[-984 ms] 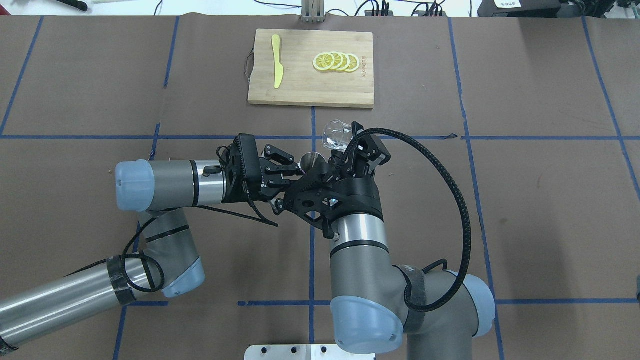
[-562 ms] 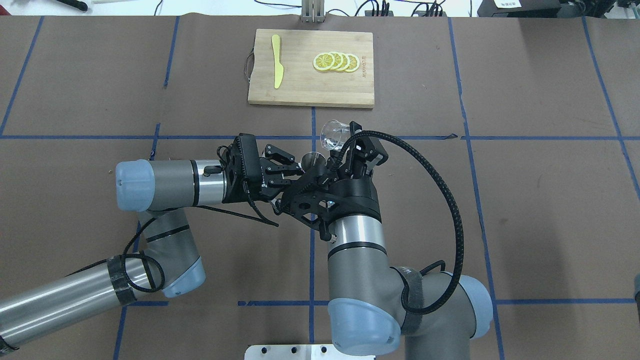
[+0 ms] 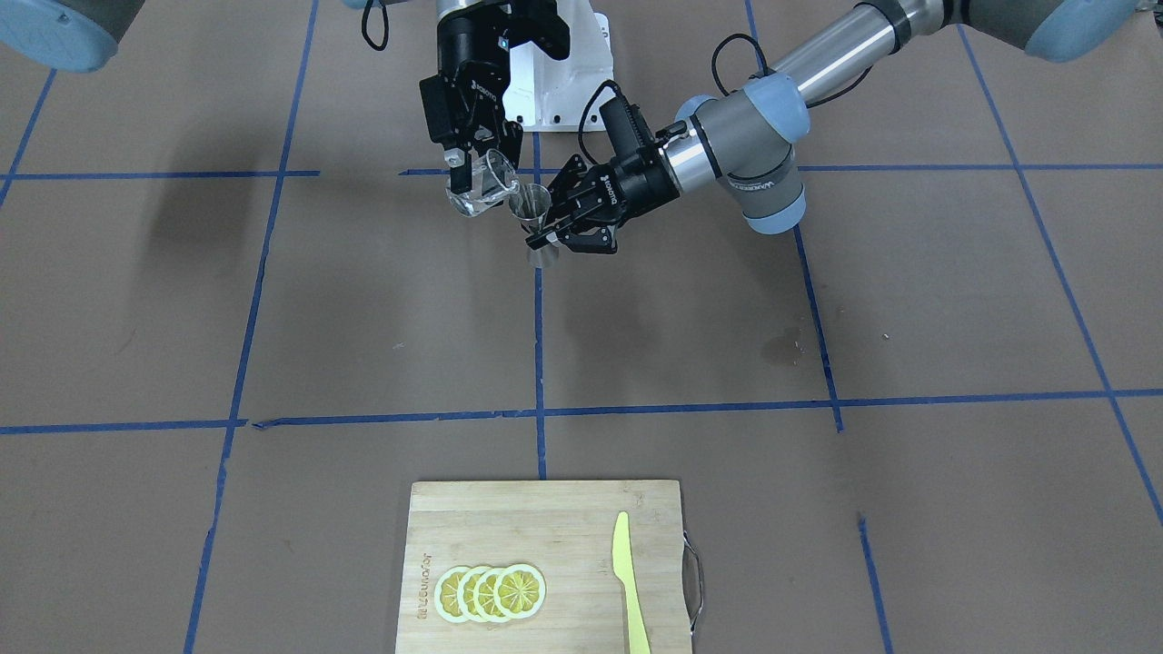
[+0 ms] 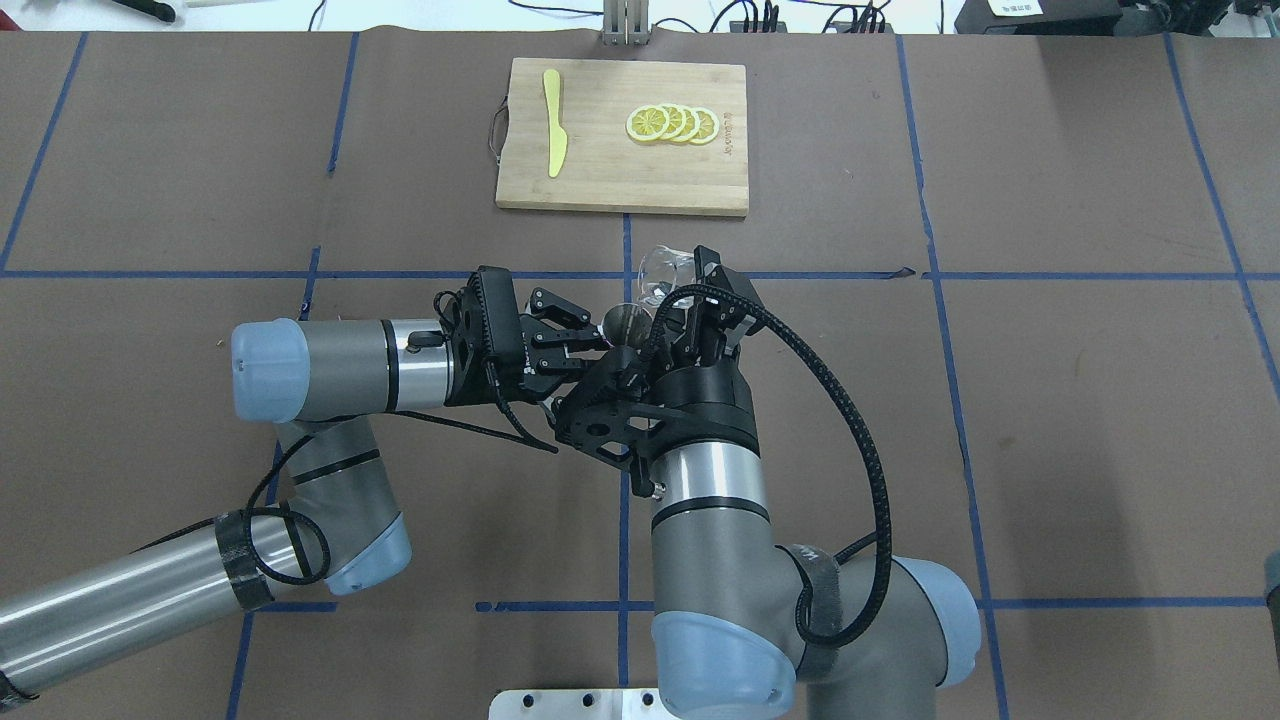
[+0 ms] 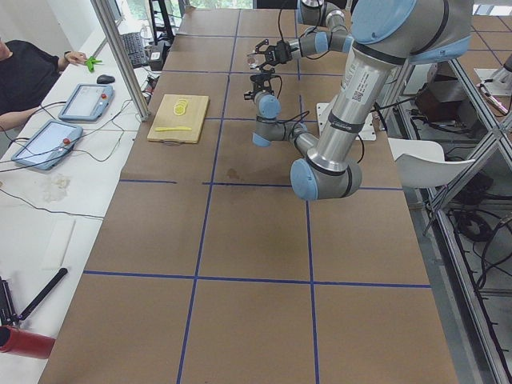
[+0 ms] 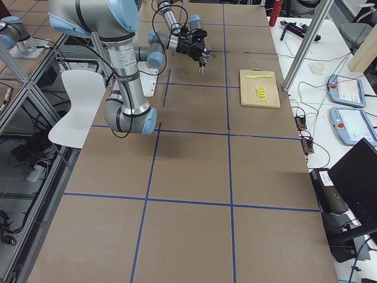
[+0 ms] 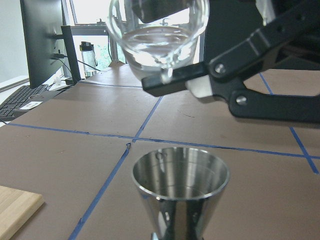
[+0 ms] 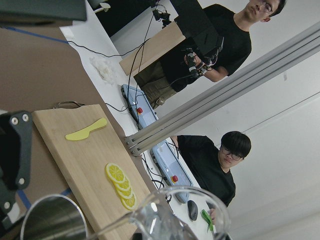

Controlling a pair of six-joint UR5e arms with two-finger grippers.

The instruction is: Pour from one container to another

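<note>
Steel jigger [image 3: 536,222] stands upright in the left gripper [image 3: 551,238]. We note both fingers pinched on its narrow waist, with the wide mouth up. Its foot hangs clear of the table [image 3: 818,300]. It is held near the table's middle tape line, on the robot's side, well apart from the board [image 3: 563,518].

Right gripper [image 3: 474,162] reaches in nearly level from the robot's side and is clamped on the cup [image 3: 482,189]. The cup is tilted, its lip turned toward the jigger. In the front view we see the lip just beside the jigger's rim. The left wrist view puts the cup above the jigger's mouth with a gap between them, and the spout points down at the far side of the rim.

Clear liquid [image 7: 155,40] lies in the cup, pooled toward the spout with a level surface. The inside of the jigger's upper cone is bright and mirror-like, and we cannot tell whether it holds any liquid.

The board lies at the table's edge across from the robot. It carries four overlapping lemon slices [image 3: 491,592] and a yellow knife [image 3: 629,581], which lie apart from each other. In the right wrist view we see two operators [image 8: 215,170] beyond that edge, behind the board.
</note>
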